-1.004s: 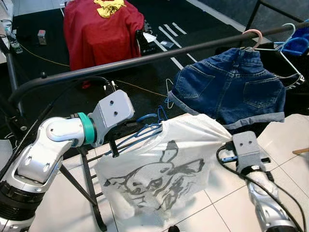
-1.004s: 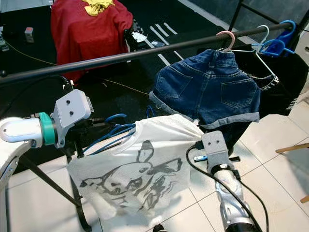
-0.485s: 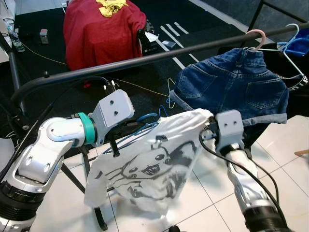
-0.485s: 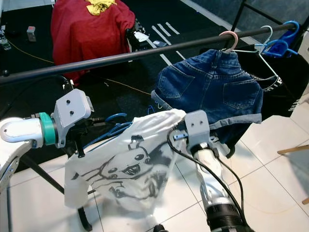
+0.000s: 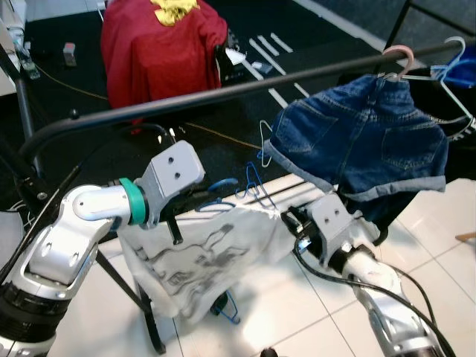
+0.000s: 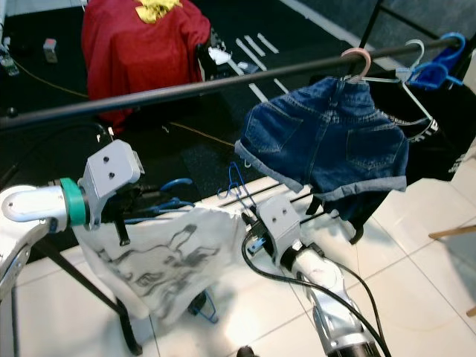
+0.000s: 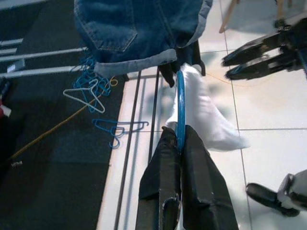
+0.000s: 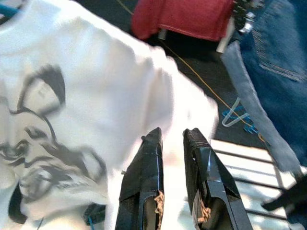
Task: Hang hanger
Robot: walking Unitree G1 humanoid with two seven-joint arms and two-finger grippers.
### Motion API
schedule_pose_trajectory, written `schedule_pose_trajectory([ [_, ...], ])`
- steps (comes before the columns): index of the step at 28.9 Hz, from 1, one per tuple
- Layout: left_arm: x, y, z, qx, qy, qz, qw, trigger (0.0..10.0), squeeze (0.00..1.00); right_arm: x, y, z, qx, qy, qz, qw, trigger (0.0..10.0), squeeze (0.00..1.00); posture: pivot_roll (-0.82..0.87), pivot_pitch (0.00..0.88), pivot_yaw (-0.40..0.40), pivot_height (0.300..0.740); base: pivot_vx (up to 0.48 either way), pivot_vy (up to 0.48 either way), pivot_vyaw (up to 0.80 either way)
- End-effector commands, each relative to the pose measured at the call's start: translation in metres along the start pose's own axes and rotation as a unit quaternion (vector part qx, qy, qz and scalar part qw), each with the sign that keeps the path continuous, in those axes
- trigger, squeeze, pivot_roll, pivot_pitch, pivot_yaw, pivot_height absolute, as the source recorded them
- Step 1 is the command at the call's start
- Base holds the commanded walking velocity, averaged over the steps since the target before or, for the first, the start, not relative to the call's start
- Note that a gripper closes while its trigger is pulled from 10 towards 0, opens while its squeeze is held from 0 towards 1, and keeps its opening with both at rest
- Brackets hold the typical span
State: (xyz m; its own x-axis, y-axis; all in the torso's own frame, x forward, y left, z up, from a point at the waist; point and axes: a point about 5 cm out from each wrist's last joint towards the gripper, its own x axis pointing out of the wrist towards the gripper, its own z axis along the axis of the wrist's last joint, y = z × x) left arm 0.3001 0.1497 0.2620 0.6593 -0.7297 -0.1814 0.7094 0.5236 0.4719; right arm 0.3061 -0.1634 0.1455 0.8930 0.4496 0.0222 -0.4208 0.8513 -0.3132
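The hanger (image 7: 180,108), low at centre-left of the head view, is pinched by your left gripper (image 7: 179,139), well below the rail (image 5: 223,93). The shirt (image 5: 201,256) sags off it, so a lift may shed it. At centre, your right gripper (image 8: 171,136) has its fingers parted, holding nothing, against the cloth; it could snag. The shorts (image 5: 361,137) crowd the rail at upper right.
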Motion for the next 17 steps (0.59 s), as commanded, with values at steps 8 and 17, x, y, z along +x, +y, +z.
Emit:
schedule_pose_trajectory([
  [8, -0.019, -0.015, 0.001, -0.073, -0.020, -0.016, 0.997, 10.0, 0.00, 0.011, -0.024, 0.029, -0.053, -0.066, -0.096, 0.992, 10.0, 0.00, -0.08, 0.185, 0.085, 0.740, 0.000, 0.000, 0.00],
  [17, -0.025, -0.016, 0.002, -0.143, -0.020, 0.022, 0.989, 10.0, 0.00, 0.005, -0.032, 0.061, 0.003, -0.151, -0.133, 0.980, 10.0, 0.00, -0.07, 0.189, 0.081, 0.740, 0.000, 0.000, 0.00],
])
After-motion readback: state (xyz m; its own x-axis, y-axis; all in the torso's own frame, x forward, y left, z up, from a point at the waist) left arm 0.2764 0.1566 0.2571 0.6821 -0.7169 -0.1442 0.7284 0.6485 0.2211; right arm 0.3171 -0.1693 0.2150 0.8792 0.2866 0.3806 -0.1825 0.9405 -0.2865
